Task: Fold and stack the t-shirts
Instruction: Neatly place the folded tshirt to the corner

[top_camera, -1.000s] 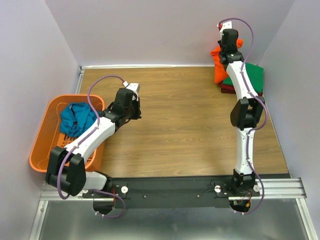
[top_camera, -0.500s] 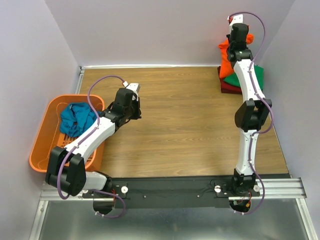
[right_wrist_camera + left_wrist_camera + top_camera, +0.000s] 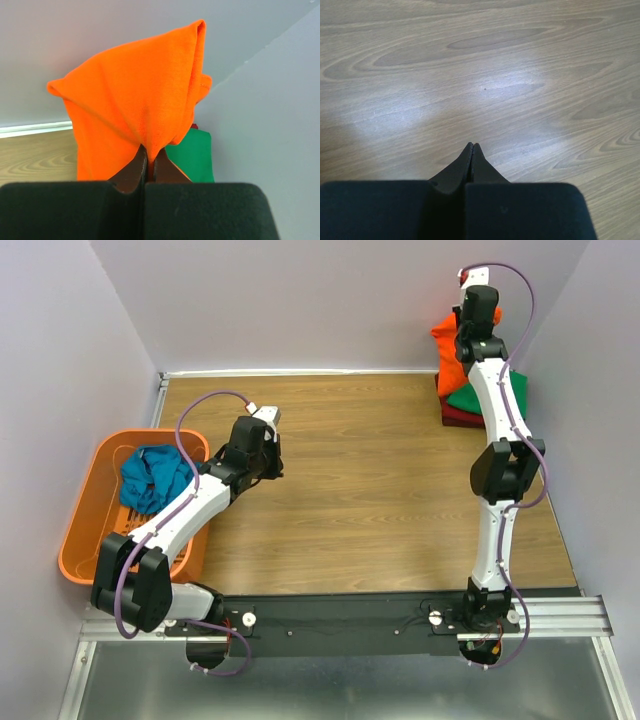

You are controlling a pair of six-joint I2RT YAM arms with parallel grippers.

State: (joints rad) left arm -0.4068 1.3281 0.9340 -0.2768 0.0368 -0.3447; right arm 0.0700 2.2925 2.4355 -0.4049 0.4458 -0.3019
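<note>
My right gripper (image 3: 151, 154) is shut on the bright orange t-shirt (image 3: 135, 105) and holds it raised at the far right corner; the shirt (image 3: 450, 350) hangs beside the arm above the stack. The green t-shirt (image 3: 480, 398) lies folded on top of the dark red one (image 3: 462, 418) at the far right; green also shows in the right wrist view (image 3: 192, 157). The teal-blue t-shirt (image 3: 155, 478) lies crumpled in the orange basket. My left gripper (image 3: 472, 148) is shut and empty, low over bare wood left of centre (image 3: 268, 455).
The orange plastic basket (image 3: 88, 505) stands at the table's left edge, beside my left arm. Grey walls close in the back and both sides; the right wall (image 3: 270, 100) is close to the stack. The wooden table (image 3: 370, 480) spans the middle.
My right gripper has lifted the orange t-shirt up and toward the far right corner over the stack. The left arm has not moved.
</note>
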